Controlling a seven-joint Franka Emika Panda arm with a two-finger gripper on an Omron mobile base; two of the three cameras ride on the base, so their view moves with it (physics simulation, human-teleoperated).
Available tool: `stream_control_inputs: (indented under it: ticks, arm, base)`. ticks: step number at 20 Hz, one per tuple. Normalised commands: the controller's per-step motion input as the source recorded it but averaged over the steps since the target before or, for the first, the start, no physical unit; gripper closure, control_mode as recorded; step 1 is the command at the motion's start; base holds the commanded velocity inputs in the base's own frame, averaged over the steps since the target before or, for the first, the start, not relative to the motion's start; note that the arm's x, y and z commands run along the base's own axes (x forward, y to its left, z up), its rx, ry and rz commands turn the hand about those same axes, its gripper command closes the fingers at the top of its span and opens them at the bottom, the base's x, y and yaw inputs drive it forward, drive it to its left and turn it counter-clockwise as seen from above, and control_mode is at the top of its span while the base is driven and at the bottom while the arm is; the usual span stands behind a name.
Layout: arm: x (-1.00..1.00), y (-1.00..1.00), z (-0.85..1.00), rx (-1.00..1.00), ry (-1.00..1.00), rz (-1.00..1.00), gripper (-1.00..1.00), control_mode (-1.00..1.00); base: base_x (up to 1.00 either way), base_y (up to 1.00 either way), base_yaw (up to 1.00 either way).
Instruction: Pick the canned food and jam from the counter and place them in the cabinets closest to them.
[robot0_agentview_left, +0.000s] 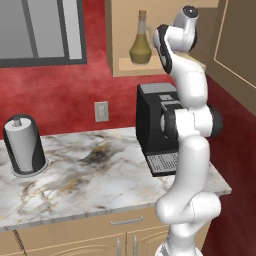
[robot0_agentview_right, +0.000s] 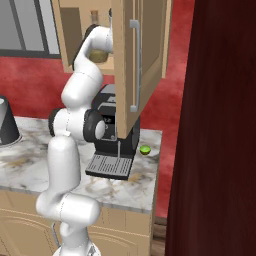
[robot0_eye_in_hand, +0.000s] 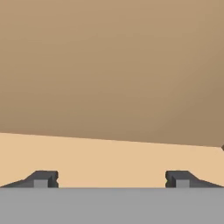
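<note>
My gripper (robot0_eye_in_hand: 111, 178) is open, its two fingertips far apart with nothing between them. It points into the open wall cabinet (robot0_agentview_left: 150, 70), at the plain wooden shelf (robot0_eye_in_hand: 109, 157) and the back wall. In both base views the arm reaches up into this cabinet, beside a tall olive bottle (robot0_agentview_left: 141, 47) standing on the shelf. The marble counter (robot0_agentview_left: 100, 170) lies below. The canned food and the jam are out of view.
A black coffee machine (robot0_agentview_left: 155, 125) stands on the counter under the cabinet. The open cabinet door (robot0_agentview_right: 135, 65) hangs just right of the arm. A small green oblong thing (robot0_agentview_right: 145, 149) lies beside the machine. A paper towel holder (robot0_agentview_left: 22, 145) stands at far left.
</note>
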Motion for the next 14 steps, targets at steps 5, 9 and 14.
stream_control_inputs:
  ticks: [5, 9, 14]
  arm:
    - [-0.49, 0.00, 0.00, -0.01, -0.11, 0.02, -1.00, -1.00]
    - [-0.84, 0.00, -0.01, -0.03, -0.20, 0.03, -1.00, -1.00]
    - [-1.00, 0.05, -0.36, -0.08, -0.15, 0.01, -1.00, -1.00]
  base:
    - [0.00, 0.00, 0.00]
    - [0.00, 0.00, 0.00]
    - [0.00, 0.00, 0.00]
